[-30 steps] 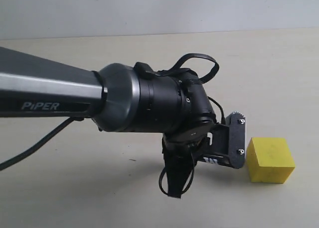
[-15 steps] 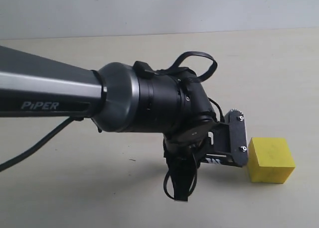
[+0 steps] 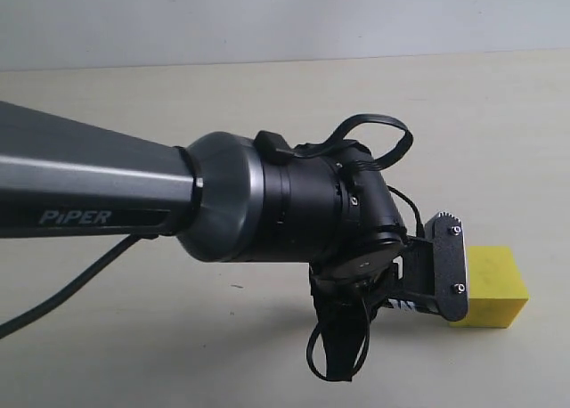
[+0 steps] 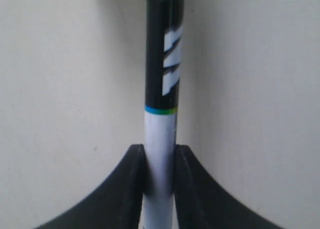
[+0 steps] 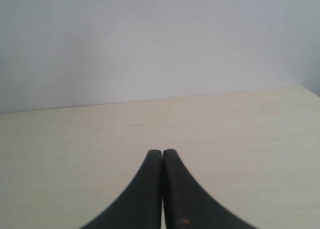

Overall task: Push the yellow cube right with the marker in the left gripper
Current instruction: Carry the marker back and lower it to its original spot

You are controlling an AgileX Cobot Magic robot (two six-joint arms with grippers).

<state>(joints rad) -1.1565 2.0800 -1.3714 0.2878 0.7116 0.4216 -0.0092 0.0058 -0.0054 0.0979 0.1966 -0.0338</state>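
In the exterior view my left gripper, on the thick black-and-grey "PiPER" arm, sits low over the table at the yellow cube's left side. One black jaw plate covers the left part of the yellow cube. Whether they touch I cannot tell. Only a short stretch of the marker shows under the wrist there. In the left wrist view my left gripper is shut on the white barrel of the marker, whose black cap with white marks points away; the cube is out of that view. My right gripper is shut on nothing.
The beige table runs back to a pale wall. A black cable hangs under the left arm, and a cable loop dangles below the wrist. The right wrist view shows only table and wall.
My left gripper with the marker has moved right and a little lower, from just left of the cube to overlapping its left side. The cube's right edge has hardly shifted.
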